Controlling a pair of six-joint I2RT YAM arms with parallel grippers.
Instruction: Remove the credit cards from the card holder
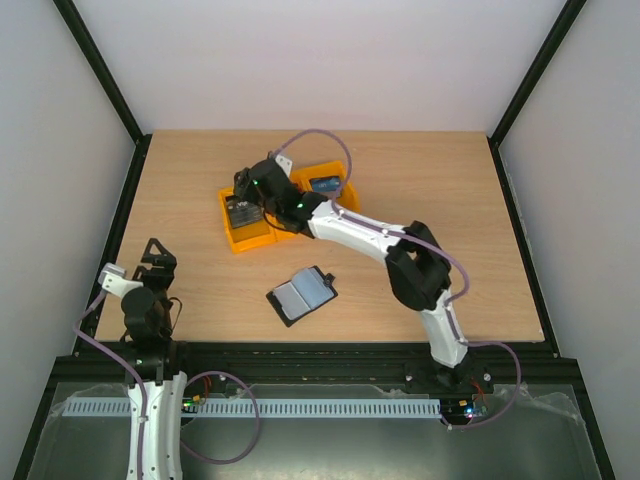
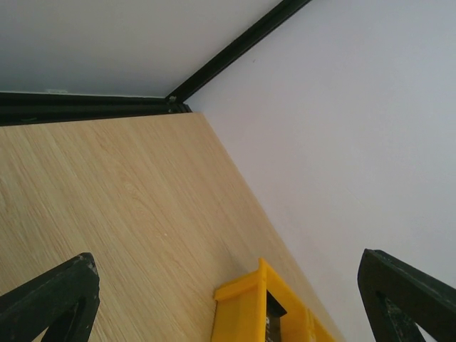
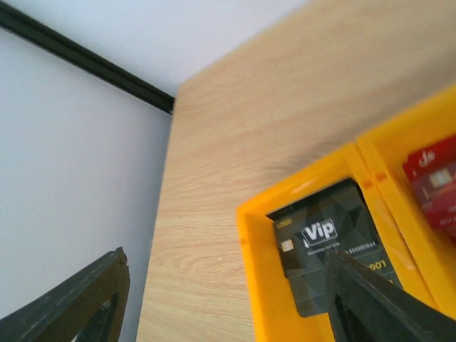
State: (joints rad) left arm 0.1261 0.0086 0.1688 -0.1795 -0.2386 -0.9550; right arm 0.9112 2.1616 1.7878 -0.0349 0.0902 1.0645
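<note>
Both sets of fingers parted wide, gripping nothing: right fingers (image 3: 377, 306) over the leftmost of the yellow plastic bins (image 3: 251, 271), left fingers (image 2: 57, 303) at the near left of the pale wooden worktop (image 1: 200, 170). Flat inside that bin, a thin dark grey plastic credit card (image 3: 324, 239) marked "Vip"; in the neighbouring bin a red card (image 3: 434, 178); in the far bin a blue card (image 1: 325, 184). Well apart, nearer the arms, the small black bifold card holder (image 1: 302, 295), lying unfolded with blue-grey pockets up; too small to tell whether anything remains inside. Probably light, stiff and slick, these cards: best pinched by an exposed short edge, with the light holder pinned at its black flap against sliding.
</note>
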